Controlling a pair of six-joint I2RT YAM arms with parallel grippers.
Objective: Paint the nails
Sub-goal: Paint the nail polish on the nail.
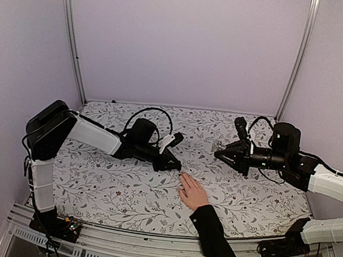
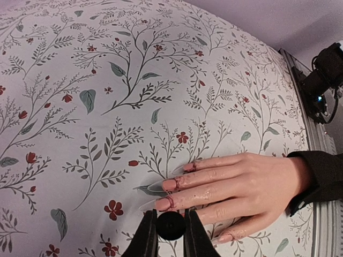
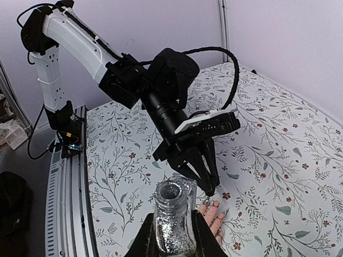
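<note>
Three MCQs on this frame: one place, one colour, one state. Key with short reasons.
1. Where is the human hand?
A) flat on the table, close by the left end effector
B) at the table's far edge
C) raised in the air

2. What colour is the sleeve?
A) white
B) red
C) black

3. The glitter bottle in the right end effector is:
A) capped
B) open
C) lying on the table

A: the top view shows it palm-down by that tip, which pinches a black round piece.
C: the cuff is black.
B: its mouth is bare, with no cap.
</note>
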